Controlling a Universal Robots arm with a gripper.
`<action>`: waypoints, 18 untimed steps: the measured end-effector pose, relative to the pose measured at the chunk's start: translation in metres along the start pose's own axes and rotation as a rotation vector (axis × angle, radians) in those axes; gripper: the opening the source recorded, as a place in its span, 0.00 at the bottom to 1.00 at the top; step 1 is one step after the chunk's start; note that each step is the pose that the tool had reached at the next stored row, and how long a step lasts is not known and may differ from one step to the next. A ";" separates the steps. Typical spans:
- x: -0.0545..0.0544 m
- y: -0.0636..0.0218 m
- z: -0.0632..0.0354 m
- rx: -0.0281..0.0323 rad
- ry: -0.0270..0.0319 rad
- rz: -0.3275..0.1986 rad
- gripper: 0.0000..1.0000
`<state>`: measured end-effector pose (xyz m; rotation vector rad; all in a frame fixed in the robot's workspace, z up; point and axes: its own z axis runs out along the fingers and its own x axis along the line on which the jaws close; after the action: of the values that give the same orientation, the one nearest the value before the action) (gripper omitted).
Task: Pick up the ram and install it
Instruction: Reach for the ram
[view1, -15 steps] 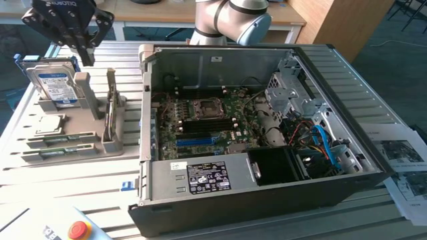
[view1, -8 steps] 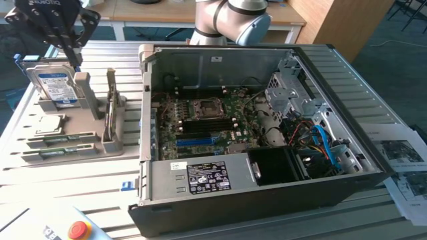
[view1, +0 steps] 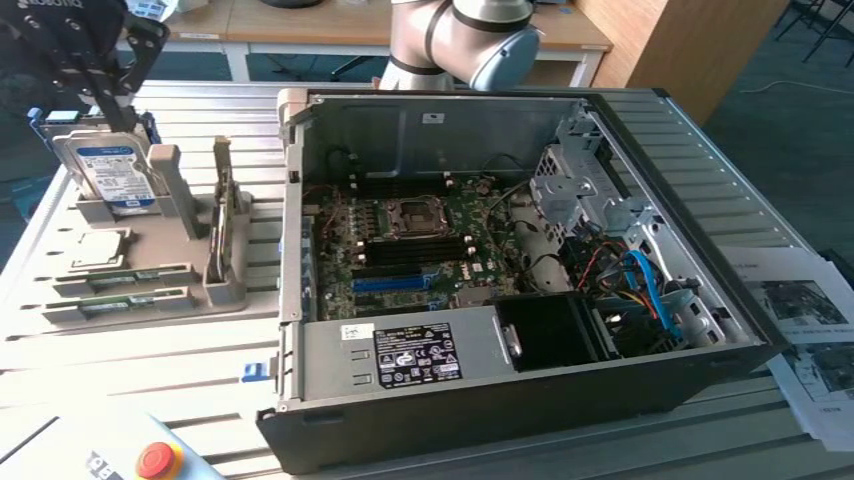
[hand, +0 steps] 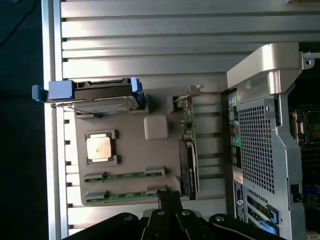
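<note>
Two green ram sticks lie flat in the grey parts holder (view1: 160, 250) on the exterior view's left: one ram (view1: 123, 275) (hand: 125, 176) and a second ram (view1: 120, 300) (hand: 125, 195) beside it. My gripper (view1: 110, 88) hangs high above the holder, well apart from both sticks. In the wrist view its dark fingers (hand: 170, 200) meet at the tips, shut on nothing, near the outer stick. The open computer case (view1: 694, 330) shows the motherboard (view1: 427, 240) with its blue slot (view1: 394, 283).
The holder also carries an upright hard drive (view1: 114, 175) (hand: 102, 97), a CPU (view1: 96, 248) (hand: 98, 147) and an upright card (view1: 224, 210) (hand: 189, 165). A red stop button (view1: 158, 460) sits at the near left corner. Paper sheets (view1: 814, 320) lie on the right.
</note>
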<state>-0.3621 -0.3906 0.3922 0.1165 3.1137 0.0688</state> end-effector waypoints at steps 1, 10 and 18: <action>0.003 -0.0001 -0.0001 0.0000 0.0000 0.000 0.10; 0.029 -0.0014 -0.0008 0.0000 0.0001 0.000 0.10; 0.050 -0.0023 -0.0012 0.0000 0.0000 0.000 0.10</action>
<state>-0.4119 -0.3892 0.3922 0.1167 3.1137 0.0688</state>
